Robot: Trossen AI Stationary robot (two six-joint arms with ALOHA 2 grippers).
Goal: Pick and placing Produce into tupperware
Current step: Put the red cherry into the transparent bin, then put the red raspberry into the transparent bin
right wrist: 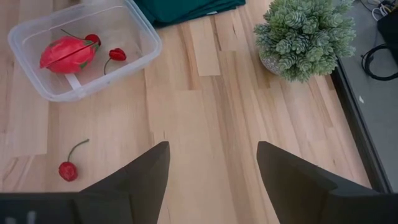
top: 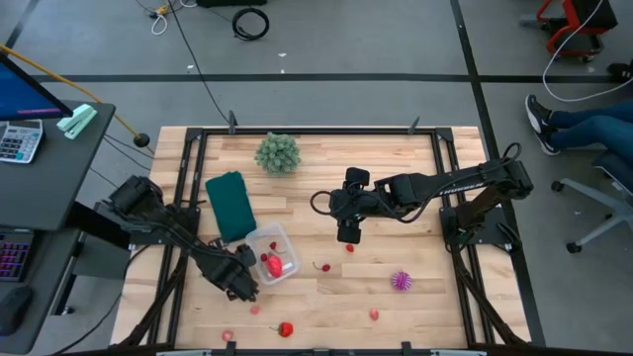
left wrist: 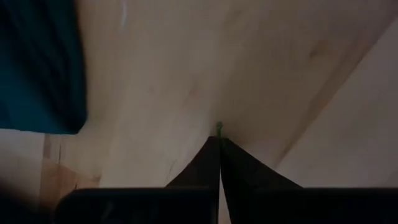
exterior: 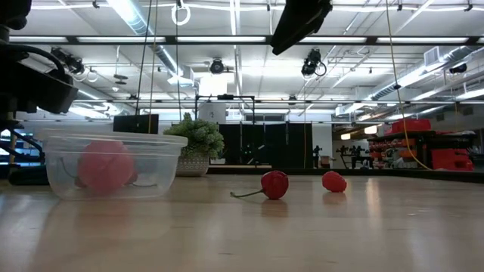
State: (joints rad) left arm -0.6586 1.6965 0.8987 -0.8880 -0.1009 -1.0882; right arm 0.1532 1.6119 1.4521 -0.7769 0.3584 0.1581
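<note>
High view first: my left gripper sits at the 7 o'clock corner of the clear tub, low over the wooden table. The tub holds a big red piece. My right gripper hangs mid-table with a small red piece just beside it at 6 o'clock, a stemmed cherry toward 7 o'clock, and the spiky purple piece toward 4 o'clock. More red bits, several of them, lie along the near edge.

Low view: the tub stands flat with the big piece inside; the cherry and another red piece lie on the boards, well apart from it.

Left wrist view: my left jaws are pressed together, and a thin green tip pokes out just past them. I judge that to be a stem pinched between them, though I cannot see any fruit hanging from it. To do this well I should lift slowly, check that something comes up, then carry it over the tub's middle before letting go.

Right wrist view: my right fingers stand wide apart and empty, with the cherry off to one side.
</note>
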